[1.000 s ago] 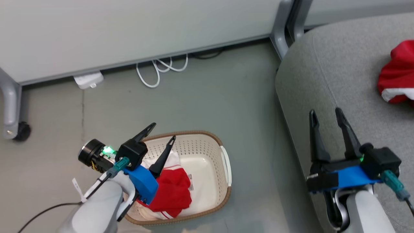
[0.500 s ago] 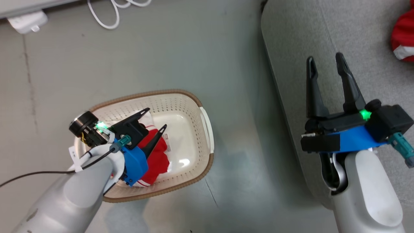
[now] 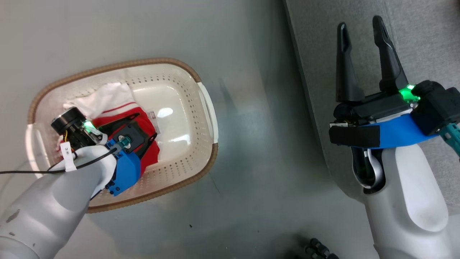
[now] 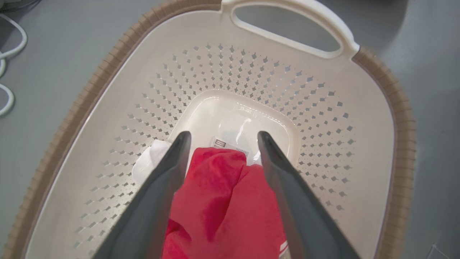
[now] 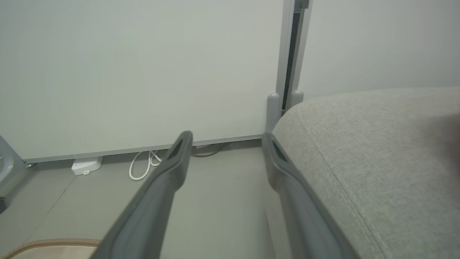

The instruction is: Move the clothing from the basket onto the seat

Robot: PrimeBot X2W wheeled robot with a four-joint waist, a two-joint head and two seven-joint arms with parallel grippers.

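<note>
One basket [image 3: 179, 158], one red garment [image 4: 222, 201], one seat [image 3: 424, 36], two end effectors: left end effector [image 4: 223, 133], right end effector [image 3: 359, 22].

The garment [image 4: 222, 201] is bright red with white trim, the laundry basket [image 4: 251, 72] hole-dotted cream rimmed brown, the sofa cushion [image 5: 377, 162] grey.

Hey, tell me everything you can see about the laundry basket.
The basket is cream-white perforated plastic, rounded rectangular, with a brown woven-look rim and a white side handle. It stands upright on the grey floor, apart from the seat. Inside lie a red-and-white garment and a paper label. The left gripper reaches in, open, its fingers either side of the garment.
</note>
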